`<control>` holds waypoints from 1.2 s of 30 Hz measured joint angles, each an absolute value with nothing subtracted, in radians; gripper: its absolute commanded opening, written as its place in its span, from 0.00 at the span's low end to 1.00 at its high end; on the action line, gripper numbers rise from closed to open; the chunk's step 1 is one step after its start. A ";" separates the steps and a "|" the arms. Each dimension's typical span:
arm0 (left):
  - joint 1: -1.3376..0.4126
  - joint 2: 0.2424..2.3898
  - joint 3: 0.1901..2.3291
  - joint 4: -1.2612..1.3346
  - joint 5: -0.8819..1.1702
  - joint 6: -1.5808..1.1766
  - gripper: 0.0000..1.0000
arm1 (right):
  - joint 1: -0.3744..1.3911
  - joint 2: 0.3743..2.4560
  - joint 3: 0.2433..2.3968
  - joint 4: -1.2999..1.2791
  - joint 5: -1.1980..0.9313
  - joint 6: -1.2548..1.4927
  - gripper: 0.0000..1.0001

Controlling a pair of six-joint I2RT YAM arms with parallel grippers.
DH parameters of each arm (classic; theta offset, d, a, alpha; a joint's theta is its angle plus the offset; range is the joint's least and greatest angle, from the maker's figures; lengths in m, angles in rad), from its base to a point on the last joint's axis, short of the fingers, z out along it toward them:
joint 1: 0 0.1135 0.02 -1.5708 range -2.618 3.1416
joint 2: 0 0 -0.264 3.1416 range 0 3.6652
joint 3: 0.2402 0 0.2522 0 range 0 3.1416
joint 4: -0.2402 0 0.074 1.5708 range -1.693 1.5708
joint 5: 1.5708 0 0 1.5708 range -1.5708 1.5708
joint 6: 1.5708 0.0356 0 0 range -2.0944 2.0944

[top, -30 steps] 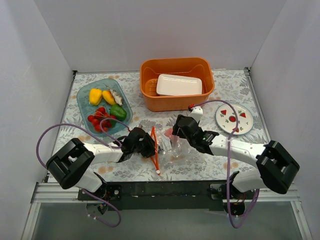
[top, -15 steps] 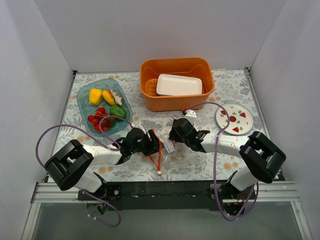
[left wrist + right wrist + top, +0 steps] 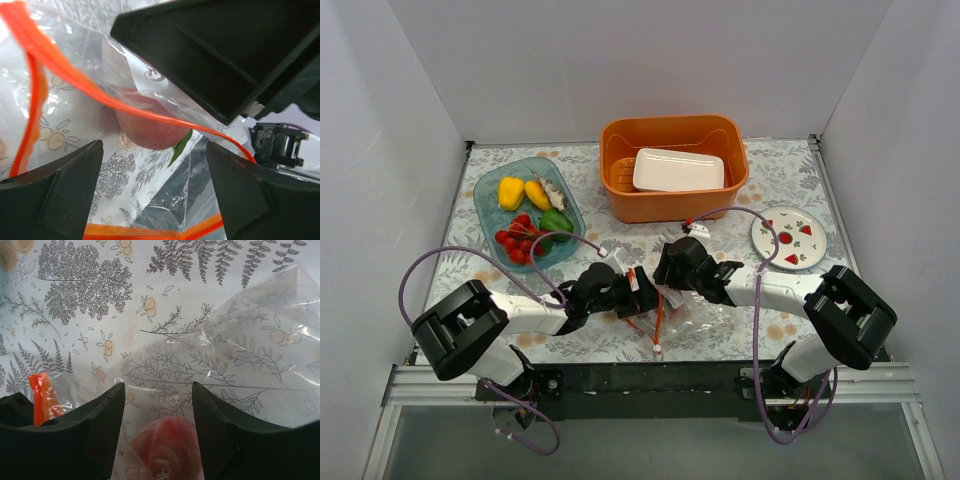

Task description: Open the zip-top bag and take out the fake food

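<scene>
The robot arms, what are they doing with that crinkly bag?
Both arms are working on the zip-top bag at the front of the table. The left gripper and right gripper meet at its mouth, fingers apart, and the orange zip strip looks parted. One pinkish-red piece of fake food lies inside the bag, not yet taken out. The teal tray on the left holds peppers and cherry tomatoes.

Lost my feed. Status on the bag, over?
Left gripper open, orange zip strip crossing its gap. Right gripper at the bag's mouth, grip unclear. Zip-top bag mouth parted, piece inside. Grippers crowd each other.
</scene>
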State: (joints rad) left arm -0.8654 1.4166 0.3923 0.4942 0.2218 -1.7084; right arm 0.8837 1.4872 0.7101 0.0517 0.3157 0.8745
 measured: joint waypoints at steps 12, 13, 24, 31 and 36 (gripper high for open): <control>-0.980 1.488 0.474 0.418 0.091 -1.718 0.88 | 0.877 1.420 0.625 0.057 0.230 0.914 0.61; -0.986 1.496 0.482 0.417 0.084 -1.719 0.88 | 0.877 1.413 0.617 0.056 0.227 0.918 0.61; -1.084 1.554 0.618 0.272 -0.041 -1.696 0.87 | 0.834 1.343 0.558 0.068 0.147 0.905 0.61; -1.160 1.571 0.723 0.095 -0.171 -1.659 0.78 | 0.821 1.289 0.558 0.045 0.101 0.868 0.64; -1.191 1.594 0.802 -0.028 -0.245 -1.657 0.76 | 0.805 1.262 0.571 -0.013 0.102 0.838 0.63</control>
State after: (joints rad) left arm -1.1912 1.5940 0.8024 -0.0277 -0.2451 -1.6573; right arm 0.8047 1.2617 0.5709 -0.0128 0.1017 0.8379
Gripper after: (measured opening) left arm 0.764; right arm 0.636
